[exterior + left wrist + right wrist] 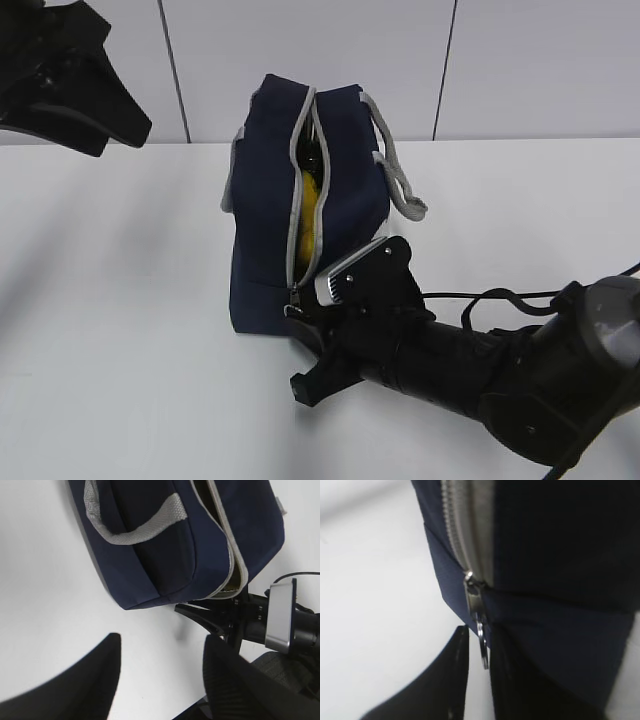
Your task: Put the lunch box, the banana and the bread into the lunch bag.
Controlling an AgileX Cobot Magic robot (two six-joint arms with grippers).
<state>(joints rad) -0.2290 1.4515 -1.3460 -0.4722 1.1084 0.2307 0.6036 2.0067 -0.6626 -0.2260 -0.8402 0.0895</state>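
A plain white desk (120,300) is carrying the navy-blue fabric lunch bag (265,210) with grey zipper tape, lying against pale wall panels. A yellow banana (311,205) is showing through the open slit. The right end effector (480,667) is pinching around the small metal ring pull (483,647) at the bag's near end; whether it is gripping firmly I cannot tell. Pulling well probably means clamping fully, then drawing straight along the teeth. The left end effector (160,680) is hanging released, apart from the bag.

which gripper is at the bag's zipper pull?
The right gripper: its fingers flank the ring pull at the lunch bag zipper's low end. The left gripper hangs away, upper left.
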